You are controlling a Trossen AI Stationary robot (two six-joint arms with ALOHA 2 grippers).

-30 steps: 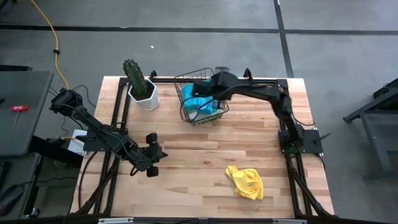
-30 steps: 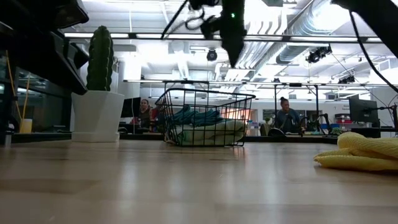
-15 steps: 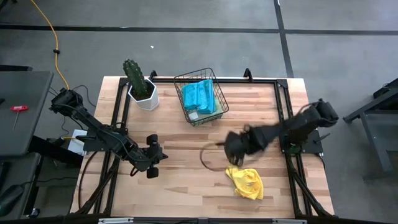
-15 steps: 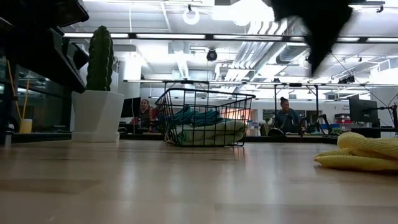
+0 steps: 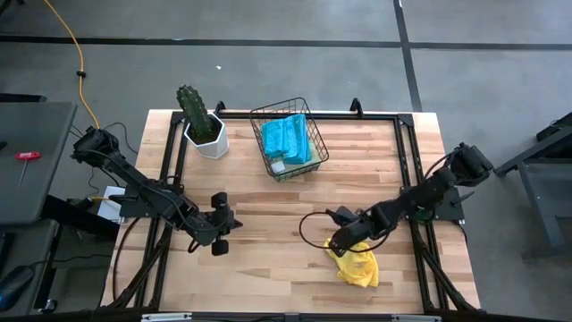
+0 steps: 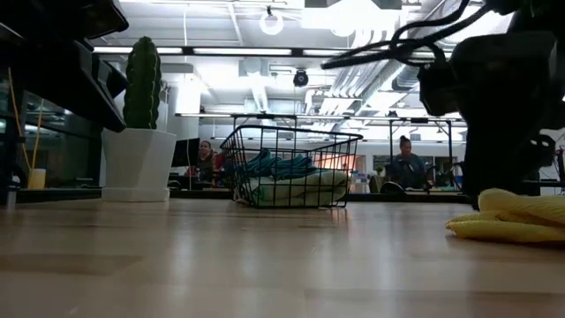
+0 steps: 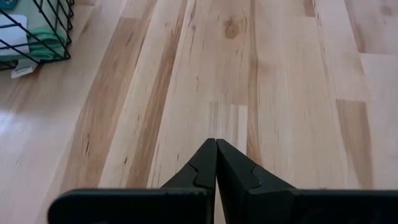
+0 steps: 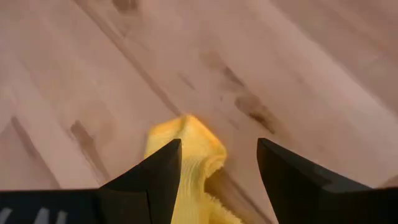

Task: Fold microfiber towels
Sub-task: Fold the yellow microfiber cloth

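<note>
Microfiber towel, yellow (image 5: 357,264): lies crumpled on the wooden table (image 5: 268,259), lower right of centre in the high view and at the right edge of the low view (image 6: 516,216). Right gripper (image 5: 338,243): positioned at the towel's upper left edge in the high view, fingers spread apart, nothing held. The right wrist view shows a raised fold of the yellow towel (image 8: 193,165) between the two open fingers (image 8: 152,177); contact cannot be confirmed.

Further towels, teal-blue (image 5: 286,136) and light green (image 6: 296,187), lie stacked in the black wire basket (image 5: 308,159), upper centre of the high view.

Left gripper (image 5: 220,224): rests at lower left of centre, well apart from all towels, fingers pressed together and empty (image 7: 216,163).

A potted cactus (image 5: 198,121) stands left of the basket.
</note>
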